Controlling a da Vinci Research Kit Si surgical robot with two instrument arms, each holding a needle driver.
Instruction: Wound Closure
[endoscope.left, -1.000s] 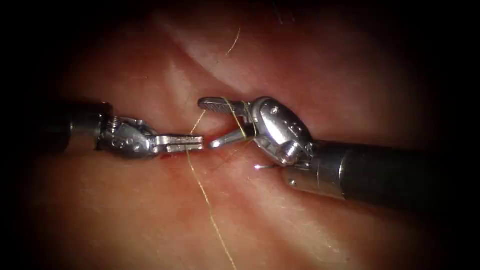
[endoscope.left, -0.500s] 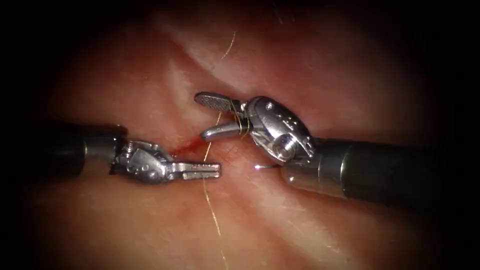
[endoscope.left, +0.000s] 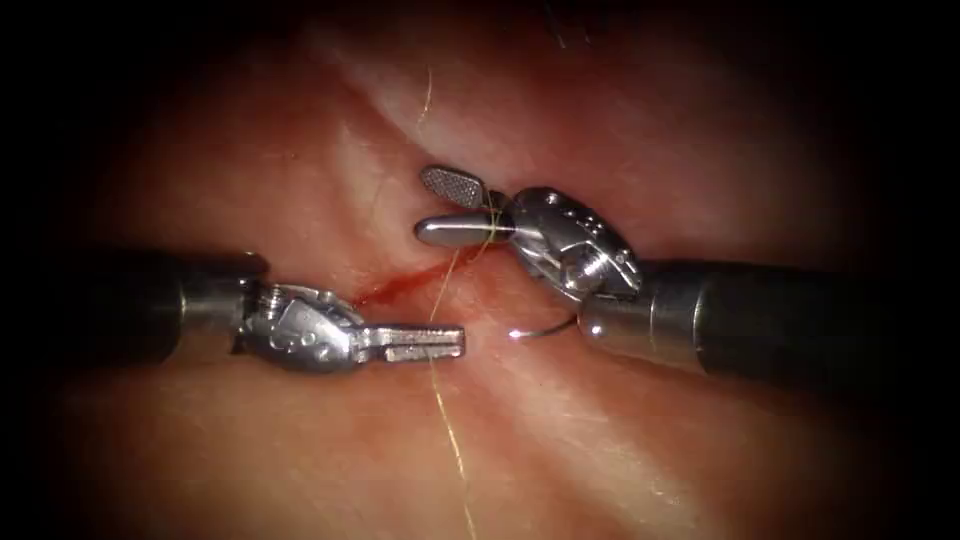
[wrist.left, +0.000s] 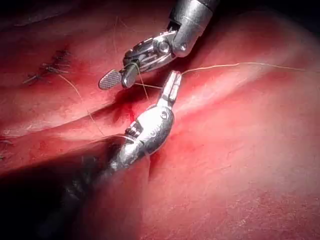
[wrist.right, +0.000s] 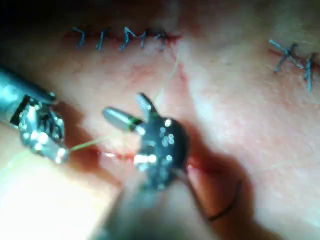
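Item, my left steel needle driver (endoscope.left: 425, 343): jaws clenched on the fine yellowish thread (endoscope.left: 452, 440), just below the red-stained cut (endoscope.left: 400, 285) in the pink pork tissue (endoscope.left: 300, 450).

Item, my right steel driver (endoscope.left: 455, 208): jaws parted, thread wound around them, grasping nothing.

Item, thin curved steel needle (endoscope.left: 540, 330): lying free beside right shaft.

Step, by my judgement: knot-tying; next calls for catching a thread end.

No legible text, labels or numbers anywhere. Tool housings carry no readable marks. Tissue likewise unmarked.
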